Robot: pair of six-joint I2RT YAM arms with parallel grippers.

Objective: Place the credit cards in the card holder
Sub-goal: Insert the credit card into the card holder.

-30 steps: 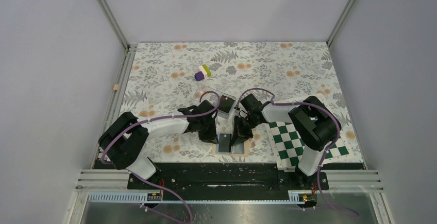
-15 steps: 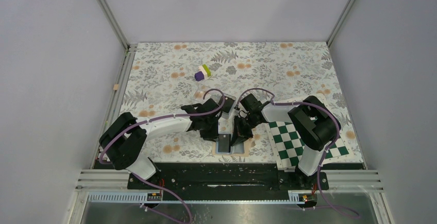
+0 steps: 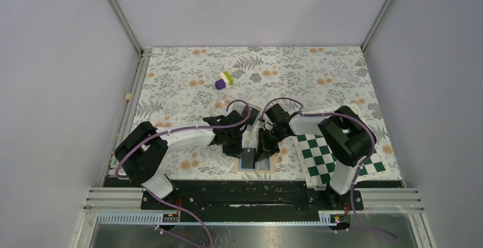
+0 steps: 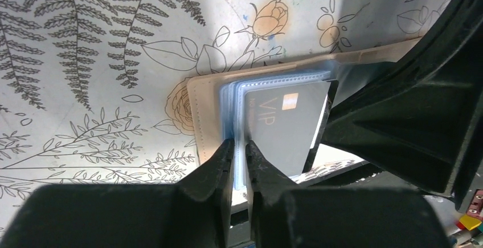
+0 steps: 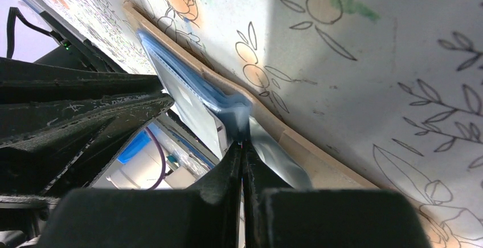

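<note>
Card holder (image 4: 202, 117) sleeves pinched by left fingers (image 4: 216, 171), right fingers (image 5: 225, 177); credit card (image 4: 279, 131) partly hidden.

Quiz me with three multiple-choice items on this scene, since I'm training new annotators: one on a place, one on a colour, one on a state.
1. Where do the blocks lie? A hard against the near edge; B on the floral cloth's far half; C held in the air.
2. What colour are the wallet's inner sleeves? A light blue; B red; C yellow.
3. How is the right end effector? A wide open; B out of view; C shut on a wallet sleeve.
Key: 1 B, the top view shows them far up the cloth; 2 A, the left wrist view shows blue around the card; 3 C, the right wrist view shows it pinching the sleeve.
</note>
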